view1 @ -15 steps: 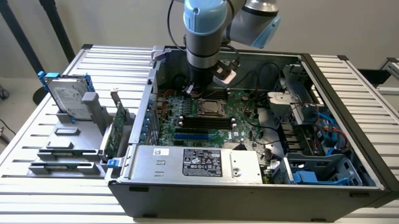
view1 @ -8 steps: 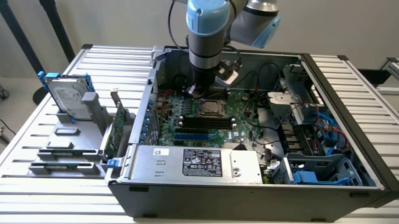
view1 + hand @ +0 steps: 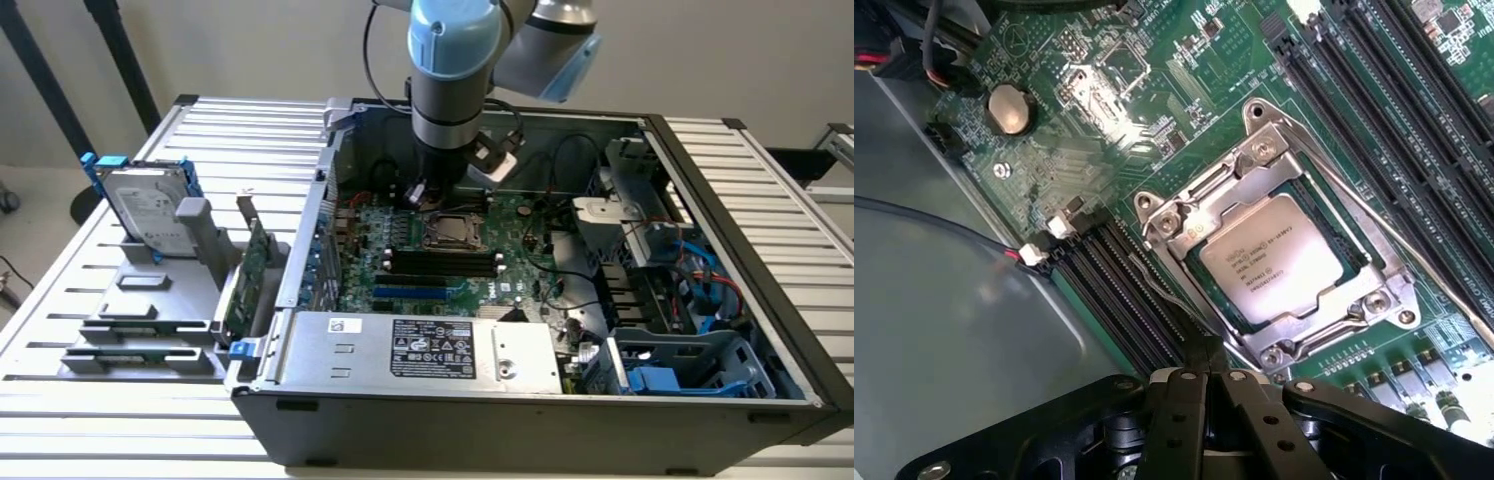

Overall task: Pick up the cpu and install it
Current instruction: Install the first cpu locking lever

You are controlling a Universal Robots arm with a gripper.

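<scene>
Fig.: cpu (image 3: 1274,258) seated in socket frame (image 3: 1172,222) — light, stiff, fragile; prob. best gripped by its edges. The fingers (image 3: 1182,415) are pressed together, empty, near the frame.

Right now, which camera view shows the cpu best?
The wrist view: the cpu lies flat inside the socket frame, with its printed lettering visible. The exterior view shows it as a small silver square on the motherboard.
</scene>
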